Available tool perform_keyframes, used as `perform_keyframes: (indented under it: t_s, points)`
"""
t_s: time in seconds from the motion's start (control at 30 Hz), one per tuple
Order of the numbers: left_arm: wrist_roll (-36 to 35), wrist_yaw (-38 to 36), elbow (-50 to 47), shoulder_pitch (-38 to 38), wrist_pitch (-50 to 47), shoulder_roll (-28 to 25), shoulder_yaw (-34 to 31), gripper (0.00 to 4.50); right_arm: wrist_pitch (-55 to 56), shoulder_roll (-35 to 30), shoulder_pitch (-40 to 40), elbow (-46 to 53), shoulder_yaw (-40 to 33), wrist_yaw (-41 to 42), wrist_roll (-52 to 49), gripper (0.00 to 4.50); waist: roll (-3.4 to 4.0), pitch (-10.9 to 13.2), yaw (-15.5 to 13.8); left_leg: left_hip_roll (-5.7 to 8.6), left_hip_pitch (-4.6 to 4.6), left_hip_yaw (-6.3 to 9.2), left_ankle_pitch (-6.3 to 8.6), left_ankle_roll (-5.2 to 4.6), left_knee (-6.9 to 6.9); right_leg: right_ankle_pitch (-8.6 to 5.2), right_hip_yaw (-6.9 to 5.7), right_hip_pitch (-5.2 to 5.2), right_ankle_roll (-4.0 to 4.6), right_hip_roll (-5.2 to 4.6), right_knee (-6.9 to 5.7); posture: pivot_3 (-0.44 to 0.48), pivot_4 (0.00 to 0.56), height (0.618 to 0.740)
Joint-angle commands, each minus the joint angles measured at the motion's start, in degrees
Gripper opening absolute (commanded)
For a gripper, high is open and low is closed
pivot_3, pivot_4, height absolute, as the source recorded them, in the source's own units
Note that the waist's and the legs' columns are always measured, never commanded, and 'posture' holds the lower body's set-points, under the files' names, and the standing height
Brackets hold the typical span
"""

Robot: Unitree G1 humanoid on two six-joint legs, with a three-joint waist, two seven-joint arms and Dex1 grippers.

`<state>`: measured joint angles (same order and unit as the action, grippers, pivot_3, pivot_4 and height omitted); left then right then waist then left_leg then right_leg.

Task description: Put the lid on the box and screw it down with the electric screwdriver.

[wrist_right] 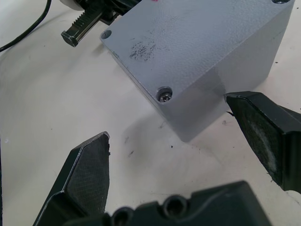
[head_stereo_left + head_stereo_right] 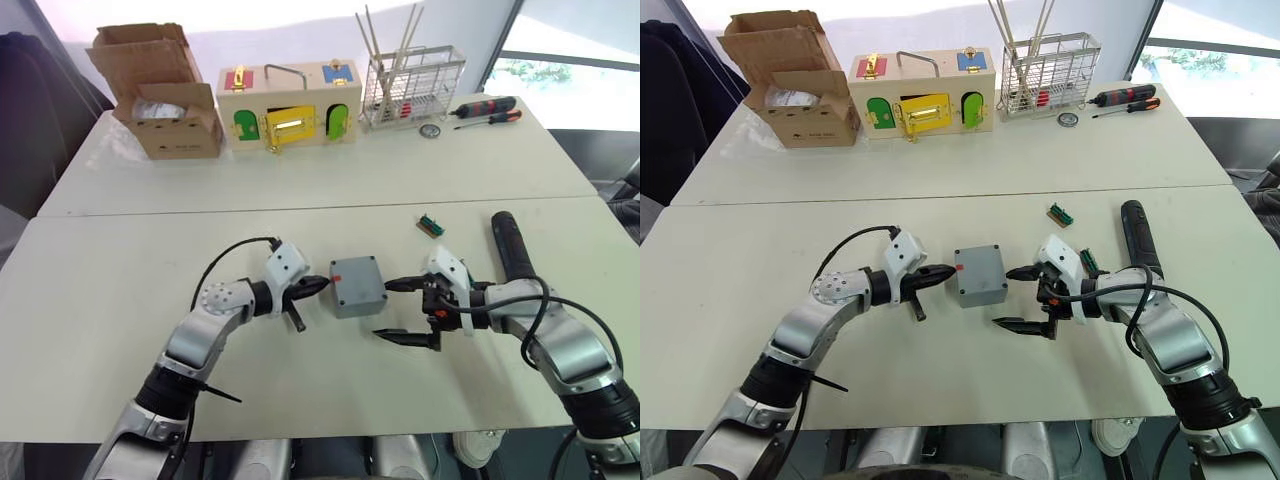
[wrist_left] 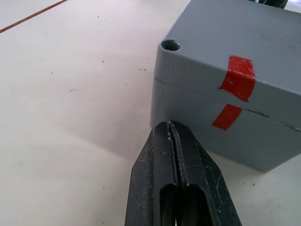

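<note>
Head views: the box point(image 2: 357, 286) sat on the white table point(image 2: 120, 290) between my two grippers, with the lid point(image 2: 355, 270) already seated flat on top, red tape marks on the side facing my left arm. My left gripper point(image 2: 322, 284) lay low on the table with its tip at the box's left wall. In the left eye view one black finger pointed at the box and another stuck down toward the table, so that view alone left the state unclear. My right gripper point(image 2: 398, 310) was spread wide, one finger at the box's right side, the other well clear, nearer me on the bare table. The electric screwdriver point(image 2: 511, 244) lay flat on the table just beyond my right forearm, untouched. A small green part point(image 2: 432, 225) lay near it. Far side: cardboard carton point(image 2: 160, 90), wooden latch box point(image 2: 288, 105), wire rack point(image 2: 412, 88), two hand screwdrivers point(image 2: 487, 111). Left wrist view: my fingers point(image 3: 181, 188) were pressed together, nothing between them, tip touching the box's lower wall point(image 3: 207, 122) just below the lid seam; one empty corner hole in the lid point(image 3: 170, 45). Right wrist view: fingers apart, one pad point(image 1: 263, 136) just beside the box corner, the other point(image 1: 87, 174) well off; a screw point(image 1: 163, 96) sat in the lid's near corner.
</note>
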<state>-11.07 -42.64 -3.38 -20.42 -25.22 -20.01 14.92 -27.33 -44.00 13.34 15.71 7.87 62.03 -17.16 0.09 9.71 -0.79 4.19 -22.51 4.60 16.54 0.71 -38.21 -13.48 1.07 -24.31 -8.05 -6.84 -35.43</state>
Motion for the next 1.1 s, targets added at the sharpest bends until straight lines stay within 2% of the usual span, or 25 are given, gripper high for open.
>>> perform_keyframes:
  t_s: [0.03, 0.17, 0.27, 0.33, 0.43, 0.5, 0.6, 0.7, 0.77, 0.8, 0.9, 1.1]
  points:
    - [0.6, 0.42, -0.43, -1.14, 1.92, 1.07, 0.28, 0.0, 0.4, -0.17, -0.55, 2.26, -0.86, -0.32, -0.81, 4.49, 0.0, 0.0, 0.03, 0.0, 0.0, 0.0, 0.0, 0.0, 0.0, 0.0, 0.0, 0.0, 0.0, 0.0, 0.0, 0.0, 0.15, 0.734]
    - [0.71, -0.22, -2.55, 0.34, 0.74, -0.35, 0.19, 0.0, -0.54, -1.52, -1.12, 2.32, -3.28, -1.63, -0.79, 4.49, 0.0, 0.0, 0.05, 0.0, 0.0, 0.0, 0.0, 0.0, 0.0, 0.0, 0.0, 0.0, 0.0, 0.0, 0.0, 0.0, 0.15, 0.734]
    - [-1.57, -4.28, -8.38, 4.9, -2.56, -7.25, -2.53, 0.0, -4.66, -3.91, -2.73, 3.32, -10.51, -3.82, -3.32, 4.49, 0.01, -0.01, 0.16, -0.01, 0.0, 0.0, 0.0, 0.0, 0.01, 0.0, 0.01, -0.01, 0.0, 0.0, 0.0, 0.0, 0.15, 0.734]
    - [-4.53, -6.34, -11.39, 7.66, -4.74, -11.71, -6.72, 0.0, -6.65, -4.58, -5.88, 3.55, -16.7, -6.03, -4.85, 4.49, 0.01, 0.0, 0.16, -0.04, 0.0, -0.02, 0.01, -0.01, 0.07, 0.0, 0.03, -0.05, 0.0, 0.0, 0.02, 0.0, 0.15, 0.734]
    - [-6.73, -8.5, -11.57, 8.36, -6.04, -16.4, -10.14, 0.0, -11.01, -1.96, -8.98, 5.39, -24.29, -9.24, -10.52, 4.49, 0.01, -0.01, -0.11, -0.07, 0.01, 0.03, 0.16, -0.26, 0.09, 0.0, 0.0, -0.05, 0.01, 0.02, -0.02, 0.0, 0.15, 0.734]
    - [-7.33, -9.22, -9.97, 6.98, -6.1, -17.7, -11.4, 0.0, -12.93, 0.93, -9.09, 6.39, -27.69, -12.22, -13.75, 4.49, 0.02, -0.02, -0.12, -0.05, 0.03, 0.08, 0.16, -0.28, 0.07, 0.0, -0.03, 0.02, 0.02, 0.01, -0.05, 0.0, 0.15, 0.734]
    - [-9.4, -8.11, -7.04, 1.74, -6.84, -15.85, -13.4, 0.0, -12.89, 4.26, -9.14, 7.24, -29.74, -16.84, -14.55, 4.49, 0.02, -0.02, -0.22, -0.01, 0.03, 0.09, 0.17, -0.29, 0.03, 0.01, -0.04, 0.07, 0.02, -0.01, -0.04, 0.0, 0.15, 0.734]
    - [-13.29, -6.89, -7.37, -5.46, -9.03, -10.59, -13.52, 0.0, -9.15, 7.3, -9.07, 5.16, -29.54, -21.81, -11.63, 4.49, -0.01, -0.02, -0.21, 0.0, 0.02, 0.08, 0.15, -0.26, 0.0, 0.01, -0.05, 0.07, 0.01, -0.01, -0.02, 0.0, 0.15, 0.734]
    - [-12.54, -6.02, -7.05, -8.35, -8.12, -8.24, -12.16, 0.0, -5.85, 8.56, -8.9, 3.77, -29.03, -24.49, -9.09, 4.49, -0.02, -0.03, 0.04, 0.02, 0.01, 0.05, 0.02, -0.02, -0.02, 0.01, -0.04, 0.07, 0.01, -0.02, 0.0, 0.0, 0.15, 0.734]
    - [-11.46, -5.51, -6.5, -9.51, -7.2, -7.29, -11.26, 0.0, -4.26, 8.89, -9.0, 3.2, -28.54, -25.44, -7.77, 3.99, -0.01, -0.04, 0.15, 0.02, 0.01, 0.01, 0.01, -0.01, -0.01, 0.01, -0.01, 0.07, 0.01, -0.02, 0.0, 0.0, 0.15, 0.734]
    - [-11.23, -5.82, -7.02, -11.95, -6.56, -5.13, -8.87, 0.0, -2.02, 9.7, -10.74, 2.44, -26.84, -26.26, -5.99, 3.12, 0.0, -0.04, 0.5, 0.03, 0.03, -0.1, 0.01, -0.02, 0.04, 0.01, 0.03, -0.02, 0.0, 0.0, -0.04, 0.0, 0.15, 0.734]
    - [-15.1, -8.02, -13.81, -10.27, -10.84, -5.28, -6.1, 0.0, -2.53, 10.26, -11.07, 1.77, -25.89, -27.96, -5.68, 3.12, 0.0, -0.04, 0.58, -0.03, 0.05, -0.09, 0.01, -0.01, 0.06, 0.01, 0.05, -0.03, 0.0, 0.05, -0.06, 0.0, 0.15, 0.734]
